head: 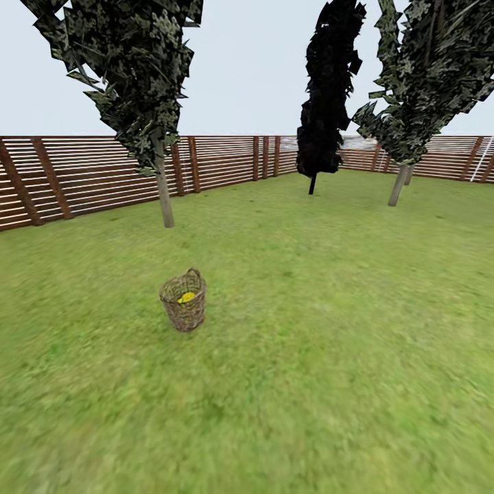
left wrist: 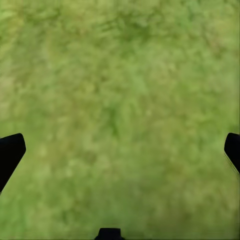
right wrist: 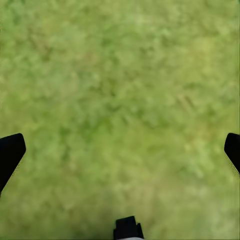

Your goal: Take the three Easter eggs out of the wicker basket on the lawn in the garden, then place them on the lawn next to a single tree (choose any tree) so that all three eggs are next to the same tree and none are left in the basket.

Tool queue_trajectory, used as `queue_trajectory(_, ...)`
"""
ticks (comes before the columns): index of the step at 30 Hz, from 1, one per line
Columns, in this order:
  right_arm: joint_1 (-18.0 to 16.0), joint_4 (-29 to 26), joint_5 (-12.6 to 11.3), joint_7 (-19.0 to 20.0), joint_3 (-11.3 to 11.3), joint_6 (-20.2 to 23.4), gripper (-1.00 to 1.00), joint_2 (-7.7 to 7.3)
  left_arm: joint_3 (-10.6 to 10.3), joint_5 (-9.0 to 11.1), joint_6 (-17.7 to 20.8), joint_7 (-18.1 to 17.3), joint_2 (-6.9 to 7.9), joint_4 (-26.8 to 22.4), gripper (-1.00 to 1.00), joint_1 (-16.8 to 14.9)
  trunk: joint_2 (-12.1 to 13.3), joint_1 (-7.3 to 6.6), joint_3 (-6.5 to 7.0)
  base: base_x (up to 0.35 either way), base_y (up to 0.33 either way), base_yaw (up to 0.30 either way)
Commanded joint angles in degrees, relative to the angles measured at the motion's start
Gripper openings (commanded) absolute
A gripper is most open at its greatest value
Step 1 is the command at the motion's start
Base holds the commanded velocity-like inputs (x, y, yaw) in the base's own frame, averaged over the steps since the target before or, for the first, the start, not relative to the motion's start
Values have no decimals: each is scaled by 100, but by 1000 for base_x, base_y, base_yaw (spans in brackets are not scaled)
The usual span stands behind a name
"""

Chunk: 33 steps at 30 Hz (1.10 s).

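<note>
Approaching wicker basket (head: pixel 184 302) on lawn (head: pixel 329 357); Easter eggs (head: pixel 186 297) inside. Left gripper (left wrist: pixel 120 150) and right gripper (right wrist: pixel 120 150) spread wide, empty. Next: close in, reach down.

Nothing can be read here: the basket (head: pixel 183 302), the fence (head: pixel 82 175), the trees and the grass (head: pixel 309 343) carry no text, label, brand, number or sign.
</note>
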Motion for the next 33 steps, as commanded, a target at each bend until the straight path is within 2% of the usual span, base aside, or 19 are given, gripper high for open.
queue_trajectory(1, -4, 6, -43, 6, 3, -21, 100, -1, -48, -5, -14, 55, 1, 5, 100, -5, -4, 4, -6, 329, -82, 90)
queue_trajectory(16, -4, 24, -43, 6, 3, -21, 100, 1, -48, -5, -14, 55, 1, 5, 100, -5, -4, 4, -6, 330, -101, 180)
queue_trajectory(33, -3, 16, -43, -10, 3, -21, 100, 3, -48, -5, -14, 55, 1, 5, 100, -5, -4, 4, -6, 330, -157, 192)
